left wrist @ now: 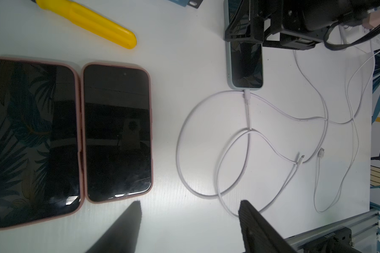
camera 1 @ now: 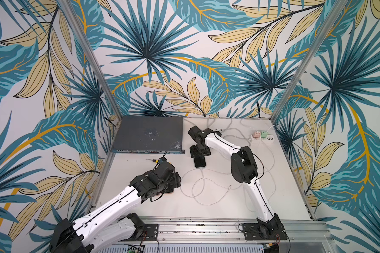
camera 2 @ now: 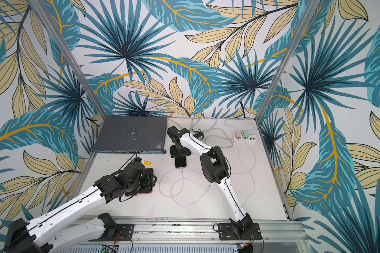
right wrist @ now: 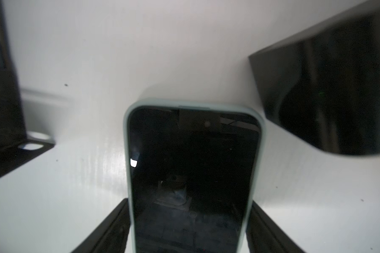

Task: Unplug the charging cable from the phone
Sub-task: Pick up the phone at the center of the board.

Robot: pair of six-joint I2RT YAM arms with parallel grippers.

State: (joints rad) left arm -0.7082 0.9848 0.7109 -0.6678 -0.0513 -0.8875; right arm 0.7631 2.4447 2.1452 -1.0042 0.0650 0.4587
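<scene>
two robot arms reach over a white surface (camera 1: 173, 210) walled in by leaf-print panels. the right hand (camera 1: 199, 154) is pressed in on a phone (right wrist: 191, 175) in a pale green case, with a black finger (right wrist: 110, 230) against each long side, as the right wrist view shows. the phone lies flat, its screen up and dark, a little behind the middle of the surface and just beside the near right corner of a grey network switch (camera 1: 147, 133) that fills the far left corner. a white charging cable (left wrist: 246, 96) is plugged into the end of the phone that faces the front edge. from the plug it runs toward that edge and curls into loose loops on the surface, where two free cable ends (left wrist: 301, 160) lie among the coils. the left hand (left wrist: 190, 206) hangs spread over the left half of the surface with nothing between its fingers. a pair of pink-cased phones (left wrist: 117, 131), screens dark, lie side by side and touching just beside it. a yellow-handled screwdriver (left wrist: 86, 22) rests between those phones and the switch. a white power strip (camera 1: 262, 138) carrying a pink and a green charger sits near the far right corner, with white leads trailing from it along the far edge and the right edge.
</scene>
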